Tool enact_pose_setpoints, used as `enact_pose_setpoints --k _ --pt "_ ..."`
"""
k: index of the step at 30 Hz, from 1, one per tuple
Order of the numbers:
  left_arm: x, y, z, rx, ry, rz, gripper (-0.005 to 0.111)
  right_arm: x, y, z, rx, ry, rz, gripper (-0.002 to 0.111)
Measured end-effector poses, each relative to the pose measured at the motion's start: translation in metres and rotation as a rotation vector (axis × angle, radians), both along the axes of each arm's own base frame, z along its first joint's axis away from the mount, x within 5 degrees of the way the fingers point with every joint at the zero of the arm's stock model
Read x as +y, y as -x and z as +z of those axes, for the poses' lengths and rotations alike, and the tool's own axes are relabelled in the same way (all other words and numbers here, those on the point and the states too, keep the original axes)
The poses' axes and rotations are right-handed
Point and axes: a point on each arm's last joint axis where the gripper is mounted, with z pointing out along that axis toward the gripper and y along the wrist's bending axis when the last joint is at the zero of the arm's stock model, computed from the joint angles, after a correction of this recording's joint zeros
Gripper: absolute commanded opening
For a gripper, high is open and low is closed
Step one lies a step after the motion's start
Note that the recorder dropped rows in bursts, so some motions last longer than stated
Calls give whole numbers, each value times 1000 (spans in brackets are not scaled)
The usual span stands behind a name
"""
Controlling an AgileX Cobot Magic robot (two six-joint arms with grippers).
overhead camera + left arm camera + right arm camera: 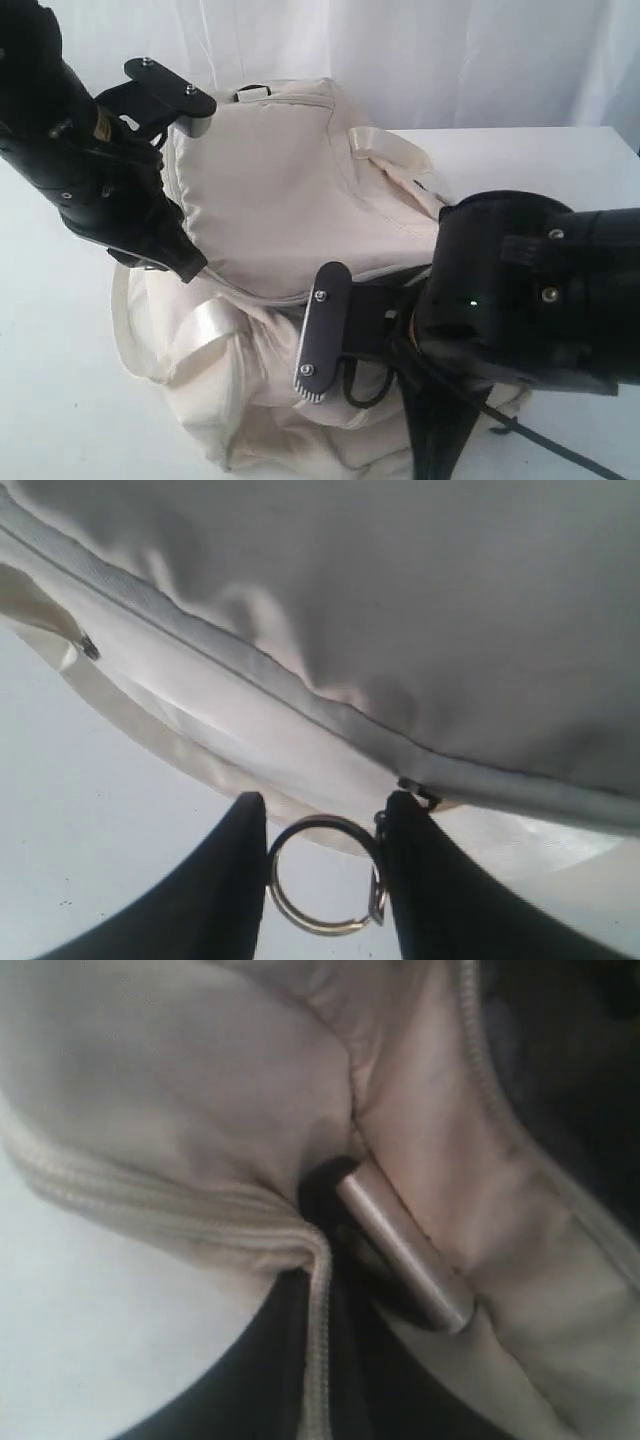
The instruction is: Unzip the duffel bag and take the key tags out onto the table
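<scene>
Now, both claws work at the duffel bag (290,190), on the tabletop (560,170) toward its far edge.
Left claw (326,820) pinches a metal ring (287,916); right claw (328,332) against fabric, grip cannot tell.

Close up, the cream fabric of the duffel bag (180,1080) filled most of the view, a corded zip seam (150,1215) ran across it and turned downward, a short silvery metal bar (405,1250) lay tilted in a dark fold just beside that seam, and the white worktop (80,1360) showed beyond.
</scene>
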Motion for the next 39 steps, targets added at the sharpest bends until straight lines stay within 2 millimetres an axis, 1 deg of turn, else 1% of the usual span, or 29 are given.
enact_pose_setpoints --k 5,7,10,13,16,21,23,27,32,36,39 --pt "-1 -1 0 -8 7 -2 0 -14 -11 -1 -92 85 -61 0" --pt "-1 -1 0 -9 8 -2 0 -21 -18 -4 -117 96 -99 0" --pt "-1 -1 0 -9 8 -2 0 -26 -23 -4 -136 90 -144 0" --pt "0 -1 1 -14 3 -3 0 -27 -23 -5 -131 72 -184 6" --pt "0 -1 0 -13 0 -3 0 -26 -21 -2 -99 43 -221 22" --pt "2 -1 0 -11 -23 -3 0 -36 -14 8 -51 28 -298 59" --pt "2 -1 0 -13 -28 -3 0 -38 -11 12 -45 9 -309 66" --pt "2 -1 0 -13 -30 -3 0 -40 -5 29 -23 -81 -335 67" --pt "3 -1 0 -12 -33 -3 0 -36 7 63 63 -302 -362 67" --pt "3 -1 0 -12 -33 -3 0 -30 16 89 114 -496 -282 67" --pt "3 -1 0 -11 -34 -2 0 -22 16 102 88 -622 -173 67"
